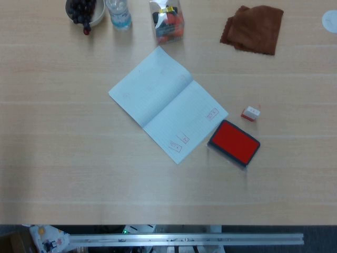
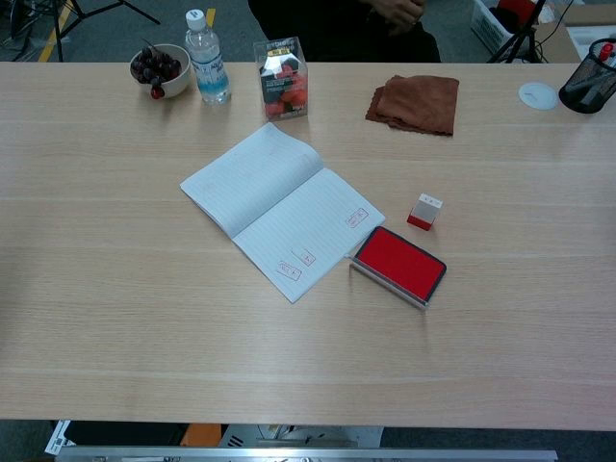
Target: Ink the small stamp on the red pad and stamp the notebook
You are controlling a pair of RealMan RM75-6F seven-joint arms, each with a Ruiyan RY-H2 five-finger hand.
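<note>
Three red stamp marks show on the open notebook, all on its right-hand page: one near the pg's far right corner, two close together near the bottom edge. Notebook lies flat, turned diagonal, roughly mid-table. Red ink pad sits open just beside the notebook's right corner, lid off or folded under, can't tell which; red surface faces up in a dark frame. Small stamp stands on the table just past the pad's far side, near it but apart, white top w/ red base; nothing touching it. Neither hand shows in head or chest view, so can't tell how the fingers lie or whether they hold anything. Along the far edge: white bowl of dark fruit at left, water bottle w/ white cap right next to it, clear plastic box holding red & dark items, then a crumpled brown cloth further right. Far right corner has a small white disc and a black mesh pen cup, partly cut off by the frame edge.
</note>
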